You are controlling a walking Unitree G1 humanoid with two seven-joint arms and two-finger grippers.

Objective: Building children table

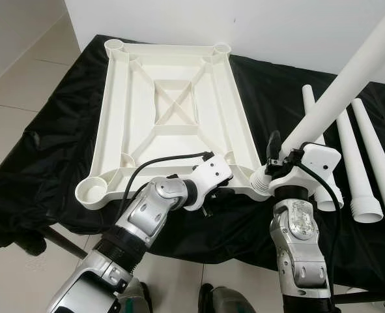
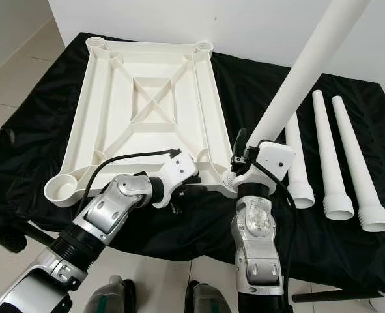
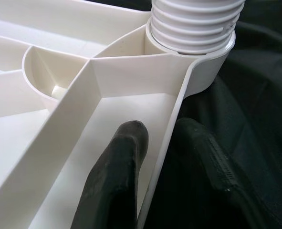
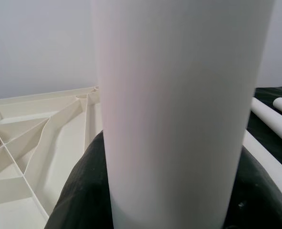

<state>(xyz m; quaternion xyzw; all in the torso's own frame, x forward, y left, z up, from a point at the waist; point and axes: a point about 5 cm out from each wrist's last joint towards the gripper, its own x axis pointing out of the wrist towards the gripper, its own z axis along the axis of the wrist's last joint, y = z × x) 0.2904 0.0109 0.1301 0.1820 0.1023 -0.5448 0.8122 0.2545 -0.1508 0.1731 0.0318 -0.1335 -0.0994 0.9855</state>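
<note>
A white plastic table top (image 1: 117, 104) lies upside down on a black cloth. My right gripper (image 1: 280, 155) is shut on a long white leg (image 1: 348, 78), which leans up and to the right. The leg's threaded end (image 3: 193, 24) sits in the near right corner socket (image 3: 212, 62). My left gripper (image 1: 219, 190) is shut on the table top's near rim, just left of that socket. One finger (image 3: 117, 176) is inside the rim wall and the other is outside it. In the right wrist view the leg (image 4: 179, 114) stands between dark fingers (image 4: 78, 191).
Three more white legs (image 2: 329, 156) lie side by side on the cloth at the right. The sockets at the near left (image 1: 91, 191), far left (image 1: 116, 45) and far right (image 1: 222, 47) hold nothing. A white wall stands behind; tiled floor lies to the left.
</note>
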